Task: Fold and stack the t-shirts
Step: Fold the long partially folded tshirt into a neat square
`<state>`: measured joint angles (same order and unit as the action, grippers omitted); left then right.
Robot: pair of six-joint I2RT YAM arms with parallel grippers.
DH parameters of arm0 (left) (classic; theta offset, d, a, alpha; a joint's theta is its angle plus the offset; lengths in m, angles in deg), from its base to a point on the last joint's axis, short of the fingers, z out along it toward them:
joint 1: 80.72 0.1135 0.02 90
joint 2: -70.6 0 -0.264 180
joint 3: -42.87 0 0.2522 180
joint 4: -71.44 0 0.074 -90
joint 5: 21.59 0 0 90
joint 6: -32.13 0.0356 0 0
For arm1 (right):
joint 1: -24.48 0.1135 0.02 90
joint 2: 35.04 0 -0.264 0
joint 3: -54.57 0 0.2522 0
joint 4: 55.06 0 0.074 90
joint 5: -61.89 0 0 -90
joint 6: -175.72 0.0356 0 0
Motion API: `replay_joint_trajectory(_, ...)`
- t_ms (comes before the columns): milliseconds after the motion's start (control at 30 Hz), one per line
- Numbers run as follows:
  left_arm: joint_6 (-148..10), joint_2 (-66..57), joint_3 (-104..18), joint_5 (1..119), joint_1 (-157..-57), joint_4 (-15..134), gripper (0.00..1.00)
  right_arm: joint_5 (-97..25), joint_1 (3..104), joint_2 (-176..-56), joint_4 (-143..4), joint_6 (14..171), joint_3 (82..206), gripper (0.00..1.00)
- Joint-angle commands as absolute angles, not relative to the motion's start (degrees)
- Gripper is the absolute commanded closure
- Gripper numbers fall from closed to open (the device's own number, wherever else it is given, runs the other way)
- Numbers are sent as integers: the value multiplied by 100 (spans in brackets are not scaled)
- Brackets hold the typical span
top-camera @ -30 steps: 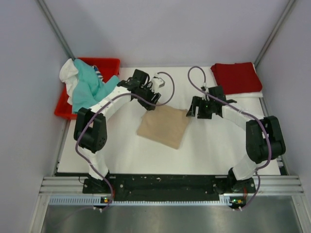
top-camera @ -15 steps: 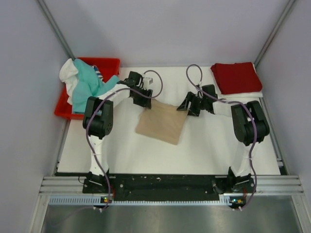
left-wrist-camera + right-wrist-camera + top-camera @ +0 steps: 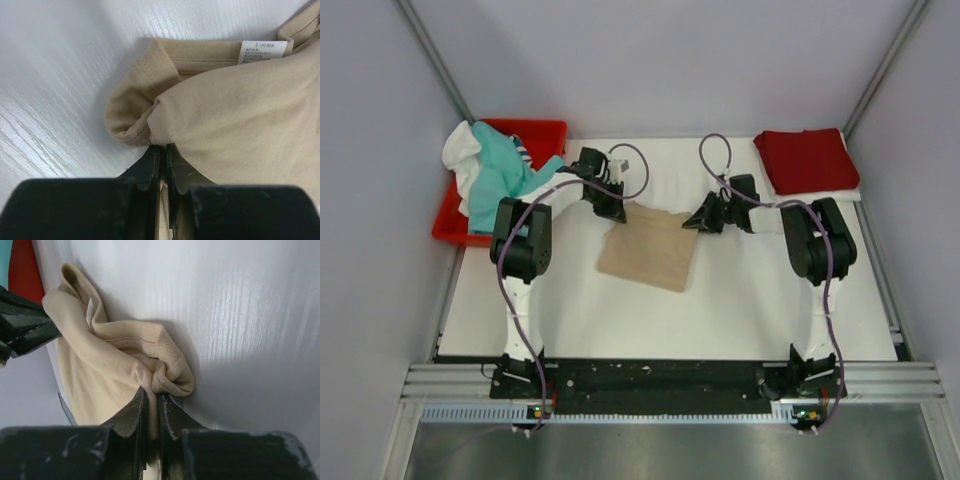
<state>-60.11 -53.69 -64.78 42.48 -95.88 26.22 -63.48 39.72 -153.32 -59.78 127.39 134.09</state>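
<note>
A folded tan-beige t-shirt [image 3: 648, 250] lies in the middle of the white table. My left gripper [image 3: 617, 213] is shut on its far left corner, and the wrist view shows beige cloth [image 3: 240, 115] pinched between the left gripper's [image 3: 161, 150] black fingers. My right gripper [image 3: 694, 222] is shut on the far right corner, with bunched cloth [image 3: 170, 377] squeezed in the right gripper [image 3: 152, 400]. A folded dark red t-shirt [image 3: 806, 159] rests at the far right on white cloth. Teal [image 3: 505, 175] and white [image 3: 460, 150] t-shirts are heaped over the red tray [image 3: 542, 132].
The red tray sits at the table's far left corner, overhanging the table's left edge. Grey enclosure walls [image 3: 660, 60] close in the back and sides. Purple cables [image 3: 640, 170] loop above both wrists. A size label [image 3: 262, 51] shows at the beige collar.
Both grippers have come down onto the beige t-shirt's far corners and shut on the cloth. The arms stretched further forward, and the t-shirt shifted slightly left.
</note>
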Motion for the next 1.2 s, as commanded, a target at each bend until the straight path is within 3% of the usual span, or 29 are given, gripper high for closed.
replay_joint_trajectory(0,-6077,-5376,-6432,4204,-9523,2701,99,-6326,4048,-15518,-5678,12756,13776,100)
replay_joint_trajectory(33,-6086,-5359,-6458,4231,-9488,2710,96,-6335,4048,-15510,-5704,12704,13829,100)
replay_joint_trajectory(100,-6078,-5289,-6511,4362,-9426,2701,73,-6344,4047,-15440,-5818,12546,13960,100)
replay_joint_trajectory(300,-5570,-4815,-6783,4775,-9321,2403,27,-6248,4039,-15264,-7247,11300,14645,100)
replay_joint_trajectory(367,-5367,-4551,-6845,4828,-9277,2297,1,-6125,4048,-15290,-7968,10668,15066,100)
replay_joint_trajectory(533,-4857,-3980,-6951,4819,-9171,1832,1,-5344,4013,-15422,-9736,9041,16245,100)
replay_joint_trajectory(833,-4373,-3381,-6529,4978,-9153,1682,1,-4156,3872,-15553,-10740,7457,17555,100)
replay_joint_trajectory(1167,-4882,-4470,-7187,3914,-9513,1515,1,-4744,3854,-15826,-10828,7614,17293,100)
